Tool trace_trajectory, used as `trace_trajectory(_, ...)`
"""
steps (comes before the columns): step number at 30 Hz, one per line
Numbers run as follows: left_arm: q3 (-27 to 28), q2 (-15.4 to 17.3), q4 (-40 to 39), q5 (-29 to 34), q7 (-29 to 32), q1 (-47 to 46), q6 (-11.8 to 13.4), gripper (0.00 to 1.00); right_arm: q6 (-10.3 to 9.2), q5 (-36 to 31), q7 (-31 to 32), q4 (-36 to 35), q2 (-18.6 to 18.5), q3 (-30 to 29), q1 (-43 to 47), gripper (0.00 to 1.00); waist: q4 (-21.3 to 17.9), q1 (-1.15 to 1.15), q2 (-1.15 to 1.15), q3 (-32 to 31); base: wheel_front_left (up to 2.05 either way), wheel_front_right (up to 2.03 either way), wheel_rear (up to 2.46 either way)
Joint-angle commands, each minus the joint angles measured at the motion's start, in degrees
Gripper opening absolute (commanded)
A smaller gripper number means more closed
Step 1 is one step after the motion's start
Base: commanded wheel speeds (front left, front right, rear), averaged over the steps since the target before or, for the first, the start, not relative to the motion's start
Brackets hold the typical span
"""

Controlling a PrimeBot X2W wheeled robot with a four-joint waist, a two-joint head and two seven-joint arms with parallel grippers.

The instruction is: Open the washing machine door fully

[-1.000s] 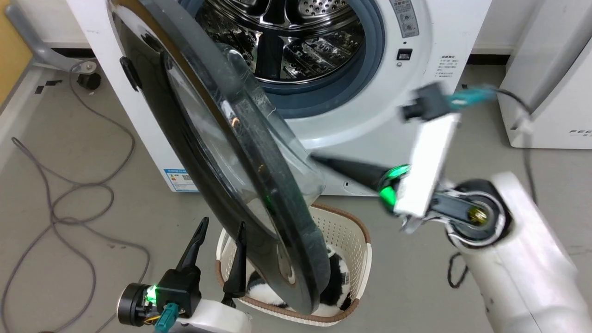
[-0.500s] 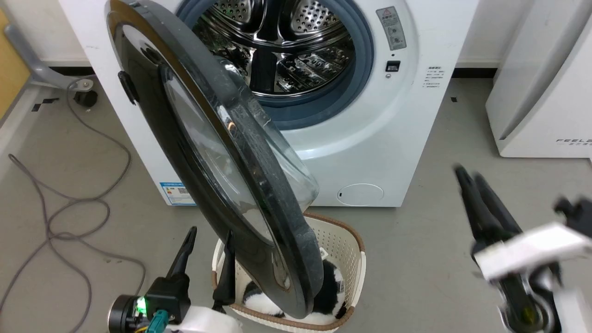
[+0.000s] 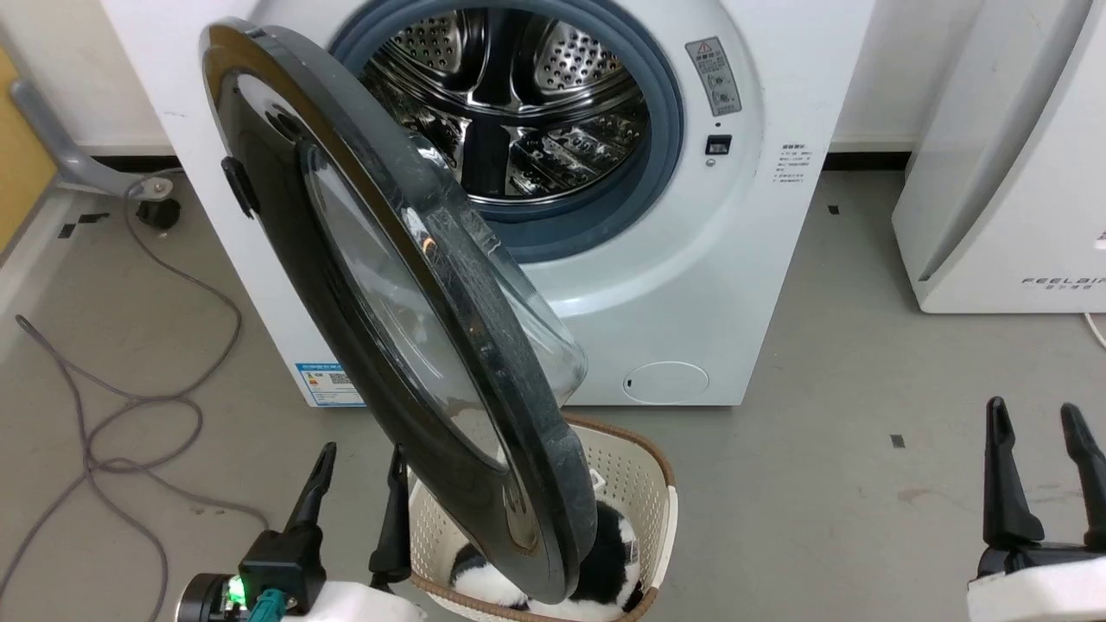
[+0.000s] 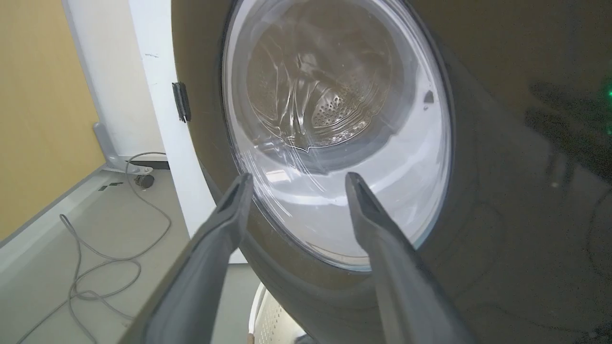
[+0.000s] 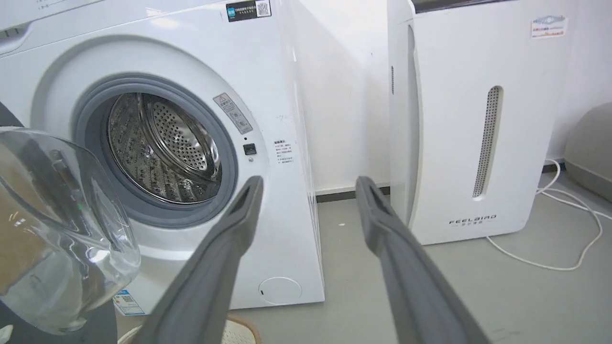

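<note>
The washing machine door (image 3: 294, 250), glossy black with a bulging glass bowl (image 3: 536, 345), stands swung out about halfway from the white washing machine (image 3: 734, 285). The steel drum (image 3: 510, 112) shows behind it. My left gripper (image 3: 363, 451) is open, low beside the door's outer face and not touching it. In the left wrist view my left gripper (image 4: 299, 176) points at the window (image 4: 334, 119) of the door (image 4: 502, 143). My right gripper (image 3: 1034, 406) is open at the lower right, far from the door. In the right wrist view my right gripper (image 5: 310, 179) faces the washing machine (image 5: 267, 71).
A cream laundry basket (image 3: 644, 458) holding something black and white (image 3: 618, 544) sits on the floor under the door's lower edge. A white FEELBIRD appliance (image 3: 1020, 173) stands to the right. Grey cables (image 3: 130, 406) loop on the floor at the left.
My right arm has pulled away from the glass bowl and dropped to the lower right, fingers now upright and open. The head camera has shifted. The door's angle looks much the same.
</note>
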Motion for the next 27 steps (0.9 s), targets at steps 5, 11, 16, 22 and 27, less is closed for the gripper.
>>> trace_trajectory(5, 0.88, 0.07, 0.3, -0.01, -0.28, 1.23, -0.27, 1.0, 0.35, -6.37, -2.89, -3.3, 0.52, 2.72, 3.19, 1.0, 0.07, 0.01, 0.0, -0.79, 0.0, 0.0, 0.0)
trace_trajectory(11, 0.76, 0.03, 0.76, 0.12, -0.28, 1.48, -0.59, 1.0, 0.35, -7.07, -2.55, -3.19, 0.53, 6.81, 4.88, 1.0, 0.56, 0.01, 0.0, -0.86, 0.0, 0.0, 0.0)
trace_trajectory(16, 0.54, 0.0, 1.16, 0.3, -0.28, 1.52, -0.74, 1.0, 0.35, -7.87, -2.07, -1.97, 0.54, 9.9, 5.8, 1.0, 0.93, 0.01, 0.0, -0.68, 0.0, 0.0, 0.0)
trace_trajectory(22, 0.22, -0.02, 2.24, 0.47, -0.28, 1.5, -1.18, 0.35, 0.35, -8.05, -2.05, -0.97, 0.54, 11.09, 5.63, 1.0, 1.3, 0.01, 0.0, -0.49, 0.0, 0.0, 0.0)
trace_trajectory(27, 0.0, -0.04, 2.24, 0.01, -0.28, 1.19, -1.95, 0.0, 0.35, -7.89, -2.04, -0.84, 0.54, 11.16, 5.35, 1.0, 1.43, 0.01, 0.0, -0.19, 0.0, 0.0, 0.0)
